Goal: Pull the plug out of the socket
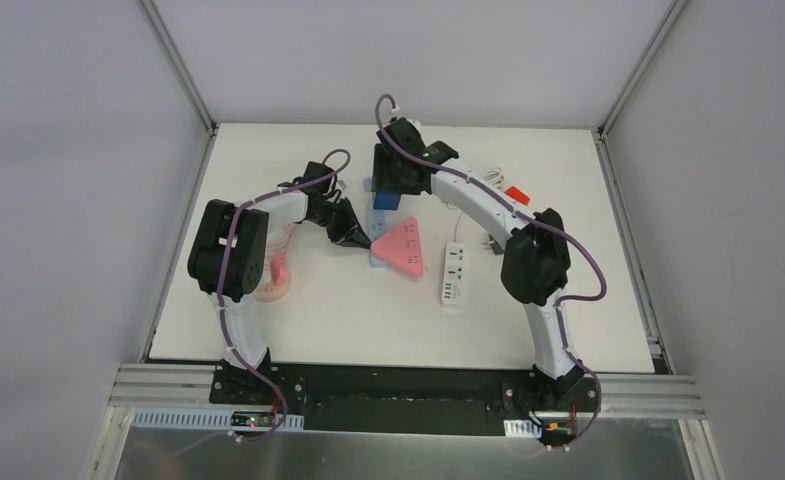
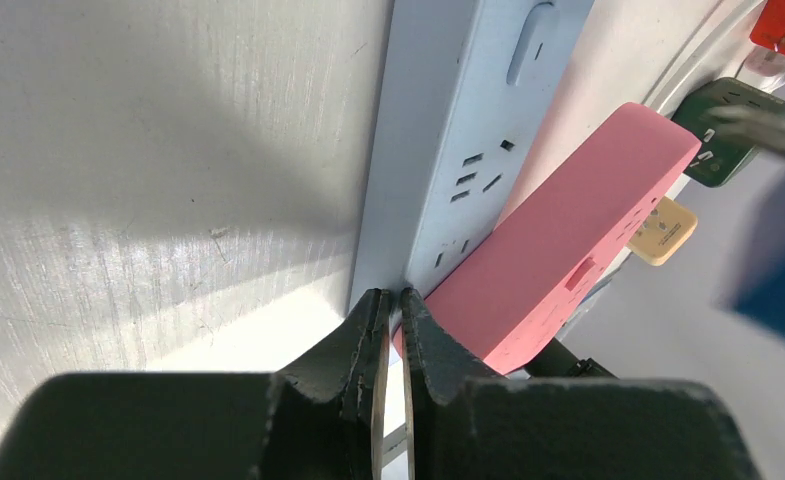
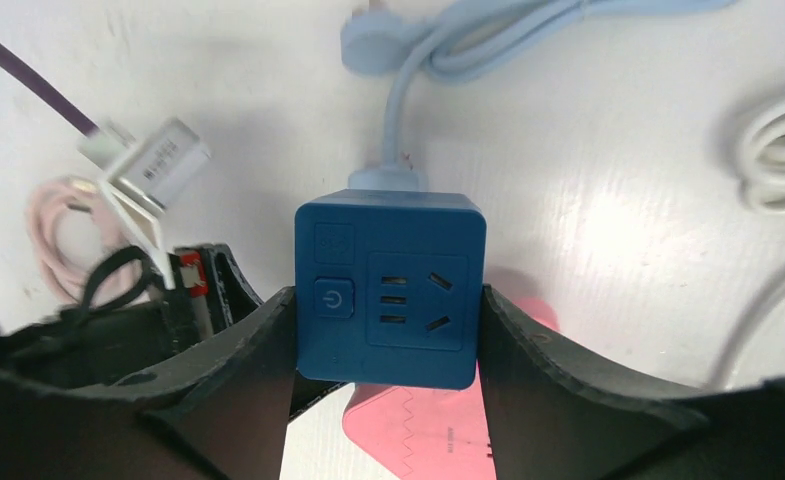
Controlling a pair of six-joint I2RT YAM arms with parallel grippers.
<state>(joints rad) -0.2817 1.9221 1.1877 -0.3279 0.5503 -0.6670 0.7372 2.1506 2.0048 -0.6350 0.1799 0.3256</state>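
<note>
My right fingers (image 3: 253, 345) are clamped on both sides of the blue cube plug (image 3: 388, 290), approx. mid-way across the surface (image 1: 348, 320), toward its far edge. My left fingers (image 2: 368, 345) are pressed together, tips down on the near end of the light-blue socket strip (image 2: 458, 150), w/ the pink strip (image 2: 558, 250) lying against it.

So grip is done and hold-down is done. In the left wrist view every socket that shows on the strip is bare, and the cube is only a blue blur off to one side. I'd say the plug is prob. out or nearly out, but I can't see the prongs, so can't confirm.

Left to do, if not free: pull straight up w/ the right, strip pinned by the left.
</note>
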